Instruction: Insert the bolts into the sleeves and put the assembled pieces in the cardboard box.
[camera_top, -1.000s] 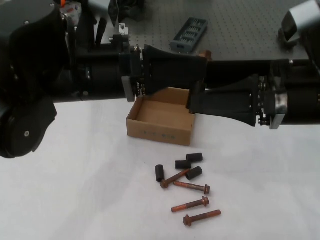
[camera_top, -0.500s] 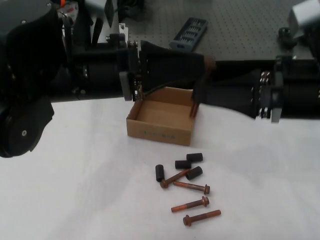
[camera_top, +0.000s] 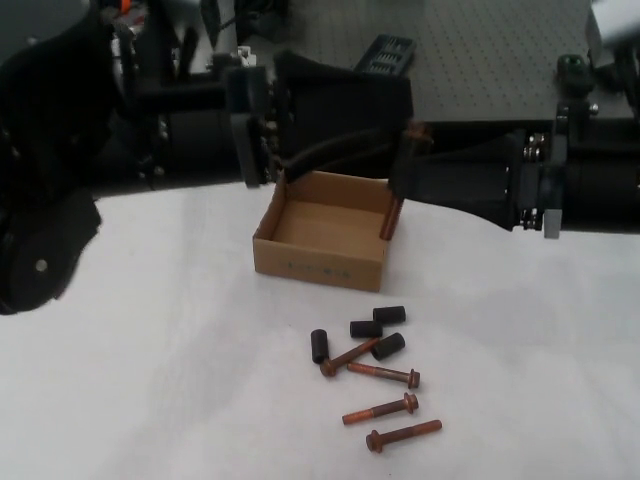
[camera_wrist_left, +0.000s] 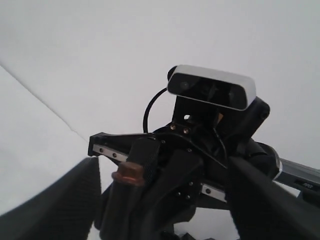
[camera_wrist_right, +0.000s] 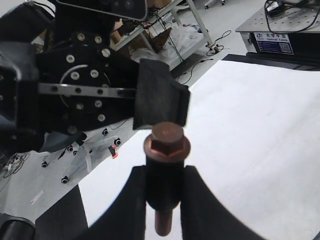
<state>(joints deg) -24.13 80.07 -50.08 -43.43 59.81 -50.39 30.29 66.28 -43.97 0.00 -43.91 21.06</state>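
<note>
White cloth (camera_top: 150, 400) covers the bench, with the cardboard box (camera_top: 318, 268) near its middle. Over the last second the right gripper (camera_wrist_right: 164, 172) has held its bolt (camera_wrist_right: 167, 142) upright, clamped around the black sleeve (camera_wrist_right: 164, 187) on the shaft, so the tip now hangs at the box's far right corner. The left gripper (camera_wrist_left: 162, 180), fingers spread and empty, is still around the bolt. A drop looks due next. Four loose bolts (camera_top: 385, 375) and four loose sleeves (camera_top: 378, 322) wait nearby.
</note>
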